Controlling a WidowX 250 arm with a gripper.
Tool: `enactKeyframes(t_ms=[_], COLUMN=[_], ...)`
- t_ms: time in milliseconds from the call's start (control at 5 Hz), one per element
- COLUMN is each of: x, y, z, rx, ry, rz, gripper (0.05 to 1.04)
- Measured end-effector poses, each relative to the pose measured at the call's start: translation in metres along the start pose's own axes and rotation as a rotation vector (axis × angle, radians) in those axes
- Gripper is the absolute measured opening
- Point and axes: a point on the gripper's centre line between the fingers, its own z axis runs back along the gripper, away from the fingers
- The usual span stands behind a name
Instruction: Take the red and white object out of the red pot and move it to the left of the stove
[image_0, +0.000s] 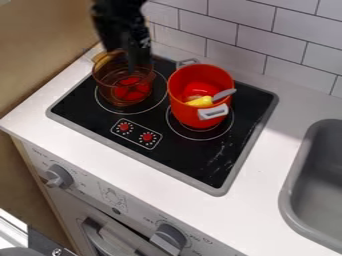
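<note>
- Nearest, at the bottom edge, the front of the toy kitchen has a curved grey oven handle (93, 237) and, to its right, a grey knob (168, 239).
- Another grey knob (60, 176) sits farther left on the same front, a little farther back.
- Above that front lies the white worktop (267, 170), with a grey sink (288, 192) set into its right side.
- Left of the sink, the black stove top (200, 162) with a grey border is set into the worktop; near its front left edge a small marked panel carries two red dials (147, 136).
- The red pot (184, 112) stands upright on the right burner ring. It has one pale handle on its near right side and another on its far side.
- Inside the red pot, a yellow utensil (200, 101) with a grey end leans against the right side, the grey end reaching the rim.
- The see-through amber pot (107, 92) stands on the left burner ring, left of the red pot and apart from it; a red shape shows through it.
- The pincer (135, 64) hangs from the top edge over the amber pot's far right side. I cannot tell how far open it is, or whether it grips or touches that pot.
- Farthest back stands the white tiled wall (267, 42).
</note>
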Motion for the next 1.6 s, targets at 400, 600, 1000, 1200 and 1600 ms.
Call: enactKeyframes(t_ms=[400,600,1000,1200,1600], x=[-0.002,-0.002,0.028,0.051,0.077], y=[0.002,0.001,-0.006,-0.013,-0.023], z=[0.012,0.011,-0.003,-0.009,-0.02], rx=[-0.079,-0.082,-0.088,-0.111,-0.081], ry=[-0.024,-0.023,-0.077,-0.104,-0.145], rz=[0.009,0.007,-0.041,-0.109,-0.296], gripper=[0.999,0.999,0.999,0.999,0.999])
